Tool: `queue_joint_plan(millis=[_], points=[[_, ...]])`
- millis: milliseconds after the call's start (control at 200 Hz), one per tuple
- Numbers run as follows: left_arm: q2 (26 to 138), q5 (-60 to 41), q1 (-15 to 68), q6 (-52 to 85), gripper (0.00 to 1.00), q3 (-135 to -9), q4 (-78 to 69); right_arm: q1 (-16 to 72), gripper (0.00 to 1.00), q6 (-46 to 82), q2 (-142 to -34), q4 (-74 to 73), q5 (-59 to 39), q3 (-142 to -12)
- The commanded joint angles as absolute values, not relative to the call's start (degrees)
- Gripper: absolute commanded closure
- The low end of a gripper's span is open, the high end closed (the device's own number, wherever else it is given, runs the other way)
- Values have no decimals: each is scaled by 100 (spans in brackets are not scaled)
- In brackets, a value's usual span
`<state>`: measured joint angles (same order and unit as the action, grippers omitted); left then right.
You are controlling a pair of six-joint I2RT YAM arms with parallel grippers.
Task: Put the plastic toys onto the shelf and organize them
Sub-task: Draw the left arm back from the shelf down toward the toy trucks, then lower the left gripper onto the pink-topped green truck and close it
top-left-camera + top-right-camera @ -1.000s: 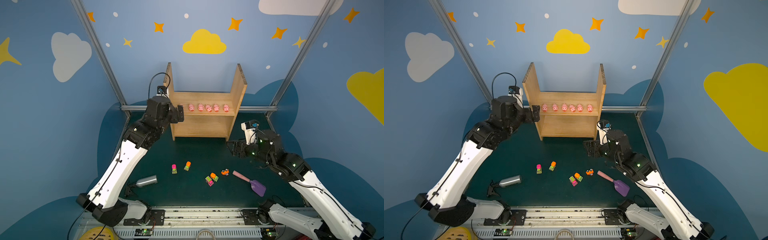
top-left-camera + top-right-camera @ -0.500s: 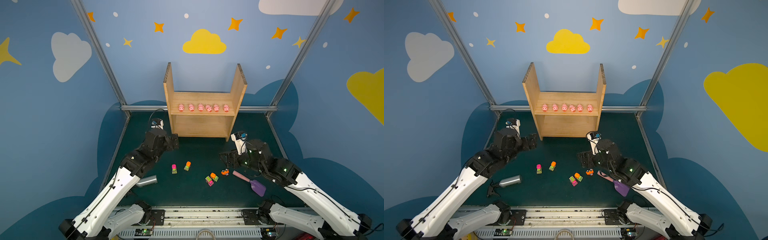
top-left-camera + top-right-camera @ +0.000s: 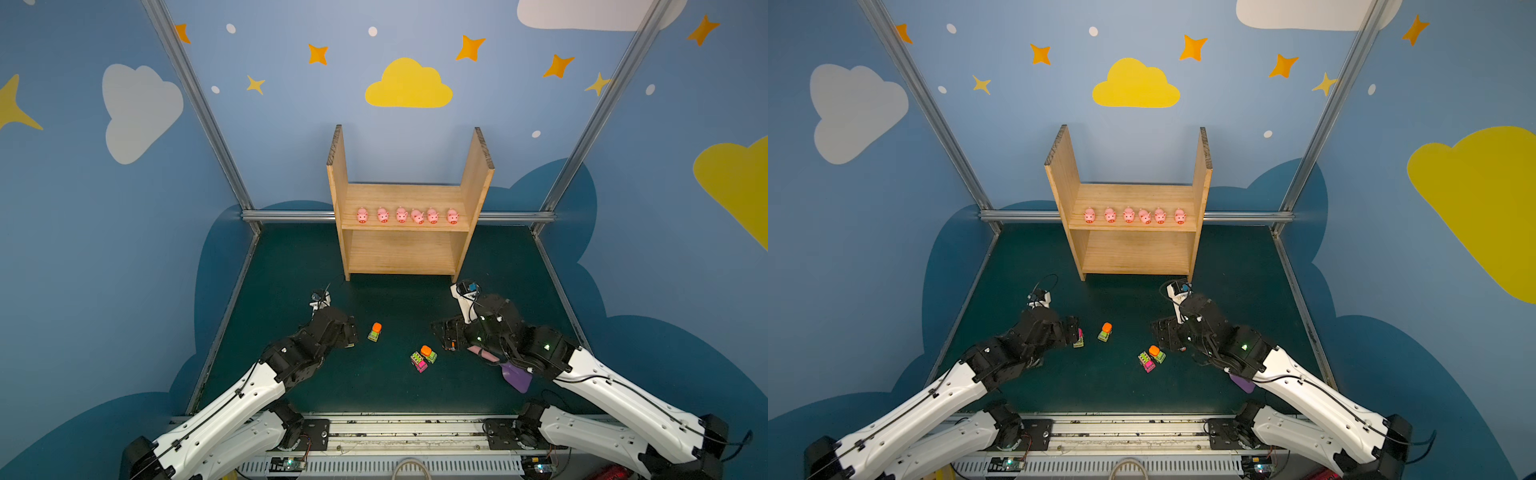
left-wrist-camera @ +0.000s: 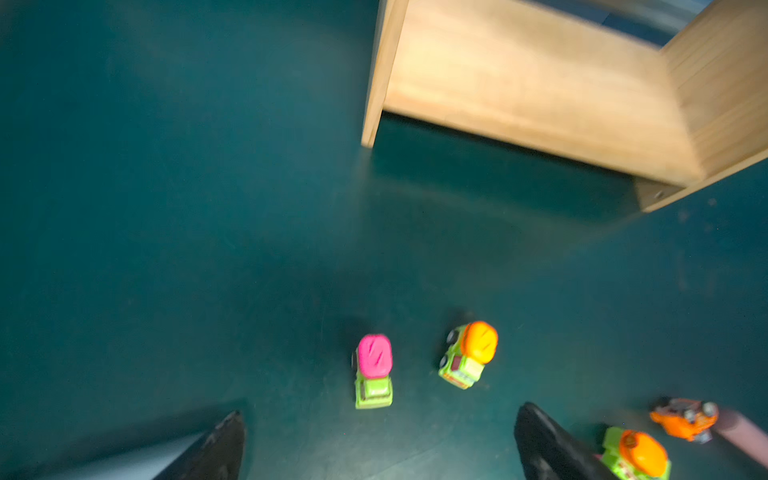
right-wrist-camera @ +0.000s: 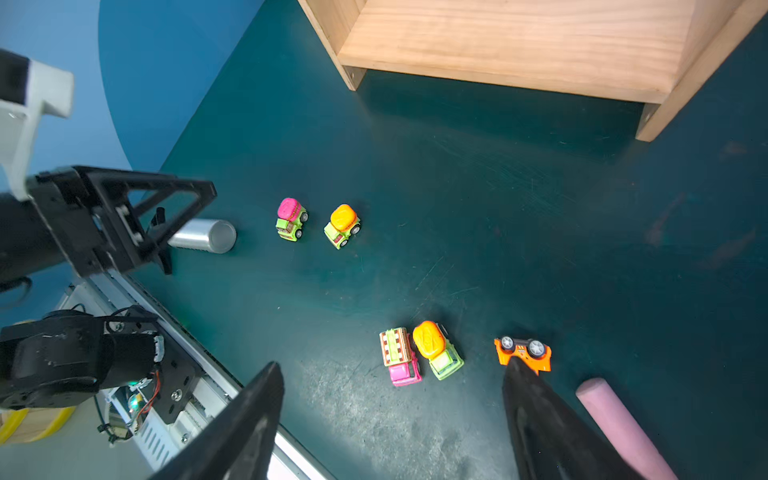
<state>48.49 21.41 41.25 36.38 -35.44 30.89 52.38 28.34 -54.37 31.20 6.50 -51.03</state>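
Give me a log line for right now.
pigs: six on shelf upper board | cars: five on table | left gripper: open, empty | right gripper: open, empty

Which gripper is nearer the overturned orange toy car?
Right. The right gripper has one fingertip at the orange car; the left gripper hangs farther off by the pink-topped green truck.

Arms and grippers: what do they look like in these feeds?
The left arm and right arm have white link shells, black joint housings and thin black cables running along them; small green lights glow on the right one. The left gripper and right gripper are black, with tapered fingers.
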Motion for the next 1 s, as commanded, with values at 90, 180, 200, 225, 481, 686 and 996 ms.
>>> queue_joint_plan(millis=[90, 180, 200, 225, 481, 686, 996], points=[[4523, 2783, 4652, 4501, 1, -2776, 2599, 5321, 19, 2907, -5599, 2720, 702, -4861], [4320, 3069, 4842, 4731, 2, -2341, 2387, 5335, 19, 2935, -5590, 2583, 703, -4696], [4279, 3123, 4879, 4770, 3, -2261, 2335, 5335, 19, 2944, -5585, 2554, 702, -4665], [4237, 3170, 4918, 4815, 3, -2149, 2281, 5342, 19, 2957, -5581, 2524, 703, -4617], [4424, 3744, 5227, 5010, 7, -1681, 1751, 5353, 19, 2998, -5340, 2476, 768, -4282], [5331, 3702, 5265, 4983, 8, -1735, 1044, 5345, 19, 2953, -4966, 2669, 969, -4083], [6973, 3893, 5265, 5528, 10, -2423, 1244, 5331, 19, 2979, -4646, 2760, 1020, -3881]])
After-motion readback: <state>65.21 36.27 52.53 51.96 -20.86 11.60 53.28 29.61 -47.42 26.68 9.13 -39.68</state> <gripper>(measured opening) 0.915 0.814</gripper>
